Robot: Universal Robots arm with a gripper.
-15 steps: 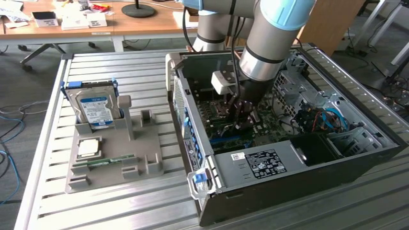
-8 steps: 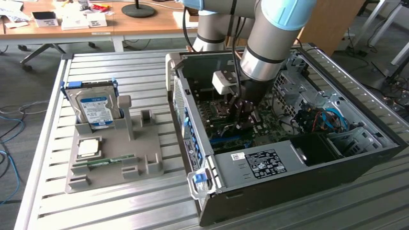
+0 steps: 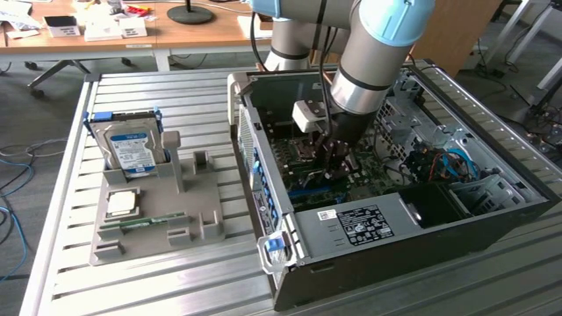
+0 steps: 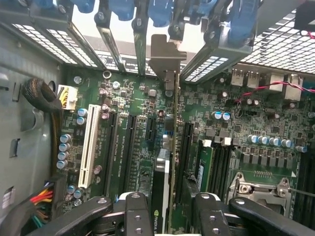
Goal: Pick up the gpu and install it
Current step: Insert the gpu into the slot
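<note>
The gpu (image 4: 168,162) is seen edge-on in the wrist view as a thin dark card. It stands upright over the green motherboard (image 4: 133,128), among the long black expansion slots. Its metal bracket (image 4: 165,54) reaches up to the case's rear slot openings. My gripper (image 4: 170,216) is part open around the card, with one black finger (image 4: 135,214) on each side of it. In the exterior view my gripper (image 3: 336,164) is down inside the open computer case (image 3: 491,217), low over the motherboard (image 3: 307,187).
A white slot (image 4: 88,147), blue slot latches (image 4: 162,10) and the processor socket (image 4: 261,189) surround the card. Cables (image 4: 42,196) lie at one side. Outside the case, a grey fixture (image 3: 158,227) holds a hard drive (image 3: 130,148), a processor chip (image 3: 121,203) and a green memory stick (image 3: 141,224).
</note>
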